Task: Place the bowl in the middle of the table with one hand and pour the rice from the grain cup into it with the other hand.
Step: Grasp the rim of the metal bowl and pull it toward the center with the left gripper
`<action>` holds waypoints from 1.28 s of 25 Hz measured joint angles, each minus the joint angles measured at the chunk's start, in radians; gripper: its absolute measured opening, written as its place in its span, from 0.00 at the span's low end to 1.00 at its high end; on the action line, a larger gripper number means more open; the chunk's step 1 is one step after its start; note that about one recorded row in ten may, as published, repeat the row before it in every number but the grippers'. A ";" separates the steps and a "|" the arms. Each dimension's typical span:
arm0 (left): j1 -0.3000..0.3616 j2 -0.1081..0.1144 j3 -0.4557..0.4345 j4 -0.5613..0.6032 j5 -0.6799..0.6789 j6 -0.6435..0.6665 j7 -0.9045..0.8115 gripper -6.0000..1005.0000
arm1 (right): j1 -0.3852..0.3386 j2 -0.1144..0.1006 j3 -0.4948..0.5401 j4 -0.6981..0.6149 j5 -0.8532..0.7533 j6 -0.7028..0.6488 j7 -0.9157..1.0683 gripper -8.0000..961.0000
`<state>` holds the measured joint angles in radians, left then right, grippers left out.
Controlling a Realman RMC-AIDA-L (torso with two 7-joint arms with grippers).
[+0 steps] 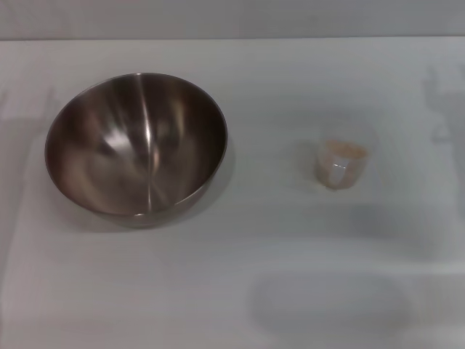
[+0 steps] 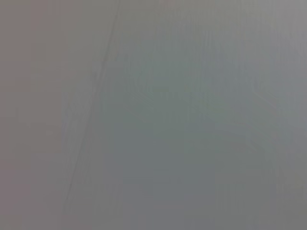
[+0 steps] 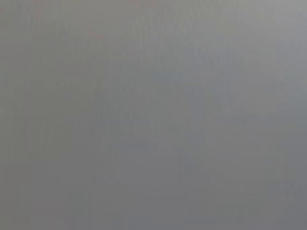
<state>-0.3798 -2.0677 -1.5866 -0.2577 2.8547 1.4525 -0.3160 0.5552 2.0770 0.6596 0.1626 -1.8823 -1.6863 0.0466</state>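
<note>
A large steel bowl [image 1: 136, 142] rests empty on the left part of the white table [image 1: 276, 262] in the head view. To its right stands the small clear grain cup [image 1: 339, 164], upright, with pale rice [image 1: 344, 150] filling its lower part. A wide stretch of bare table separates cup and bowl. Neither gripper appears in the head view. Both wrist views hold only a plain grey surface, with none of the task's things in them.
The table's far edge [image 1: 232, 38] runs across the top of the head view. Faint shadows lie on the tabletop at the far left, the far right and near the front.
</note>
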 joint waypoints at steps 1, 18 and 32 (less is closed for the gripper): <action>0.001 0.000 0.000 0.000 0.000 0.000 0.000 0.84 | 0.000 0.000 0.000 0.000 0.000 0.000 0.000 0.58; -0.001 0.000 -0.001 0.000 0.000 -0.013 0.000 0.84 | -0.005 -0.001 -0.008 0.000 -0.017 -0.003 0.001 0.58; -0.016 0.005 -0.033 -0.014 0.000 -0.057 0.000 0.84 | -0.108 -0.004 -0.018 -0.059 -0.372 -0.134 0.095 0.58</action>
<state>-0.3959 -2.0632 -1.6194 -0.2721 2.8548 1.3955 -0.3160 0.4470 2.0734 0.6411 0.1035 -2.2542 -1.8208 0.1414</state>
